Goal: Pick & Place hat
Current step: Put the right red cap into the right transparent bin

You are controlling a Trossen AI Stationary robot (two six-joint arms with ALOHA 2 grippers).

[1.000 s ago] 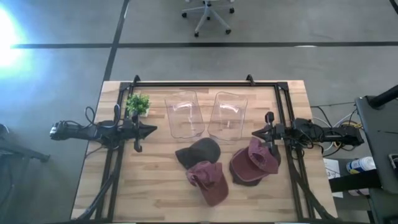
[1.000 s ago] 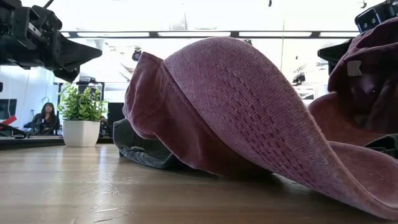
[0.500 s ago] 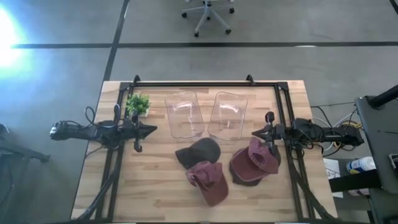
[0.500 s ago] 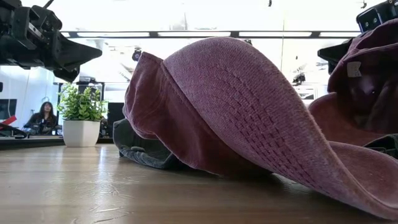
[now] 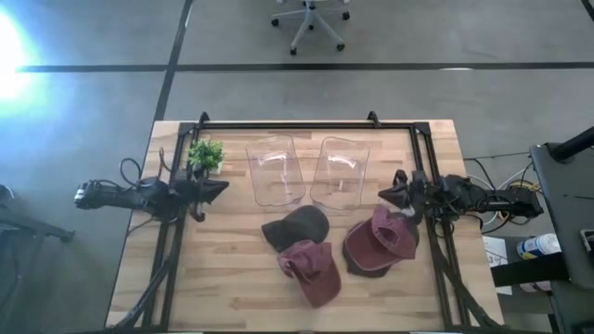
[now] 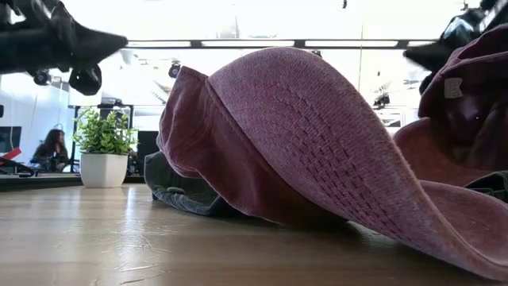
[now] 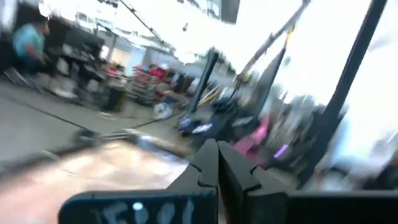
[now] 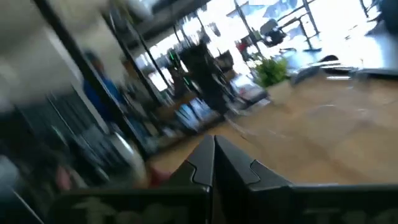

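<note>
Spanning the scene, the wooden table (image 5: 232, 269) keeps bare board along its left side and near edge. Two clear bins (image 5: 276, 171) (image 5: 339, 173) stand side by side toward the far edge. Three hats cluster near the middle: a dark grey hat (image 5: 299, 225), a maroon hat (image 5: 311, 268) touching it on the near side, and another maroon hat (image 5: 376, 243) to the right. A small potted plant (image 5: 206, 154) sits near the far left corner. The left gripper (image 5: 221, 186) hovers beside the plant, fingers pressed together, empty. The right gripper (image 5: 386, 194) hangs just beyond the right-hand hat, fingers likewise pinched together, holding nothing.
</note>
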